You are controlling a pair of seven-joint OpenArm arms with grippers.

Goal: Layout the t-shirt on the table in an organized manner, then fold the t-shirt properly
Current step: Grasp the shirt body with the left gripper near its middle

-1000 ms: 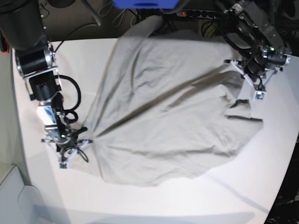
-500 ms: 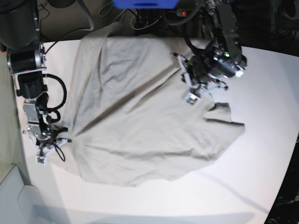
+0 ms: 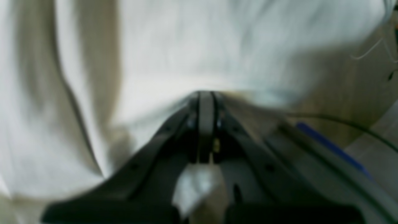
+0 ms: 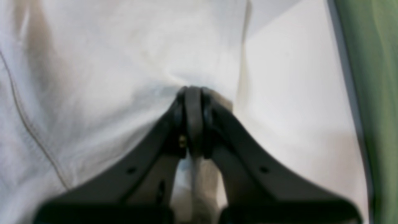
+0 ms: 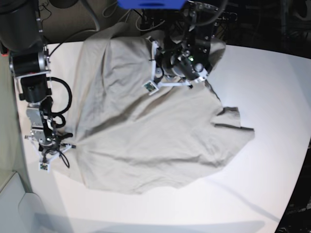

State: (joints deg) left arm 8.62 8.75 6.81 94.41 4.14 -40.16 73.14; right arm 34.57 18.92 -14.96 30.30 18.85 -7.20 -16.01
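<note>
The light grey-beige t-shirt lies spread and creased across the white table, with a sleeve opening at its right. My left gripper is at the far edge and is shut on a lifted part of the t-shirt, which drapes around the arm. In the blurred left wrist view the left gripper has its black fingers together with cloth pinched at the tips. My right gripper is shut on the shirt's left edge, where creases fan out. In the right wrist view the right gripper pinches the t-shirt beside bare table.
A blue object and cables lie behind the table's far edge. The table's left edge runs close behind my right arm, with a green strip beyond it. A pale grey box corner sits at the lower left.
My left gripper has swept from the far right to the far middle, dragging its cloth along. The right gripper shifted left with the shirt's edge, then held still.
</note>
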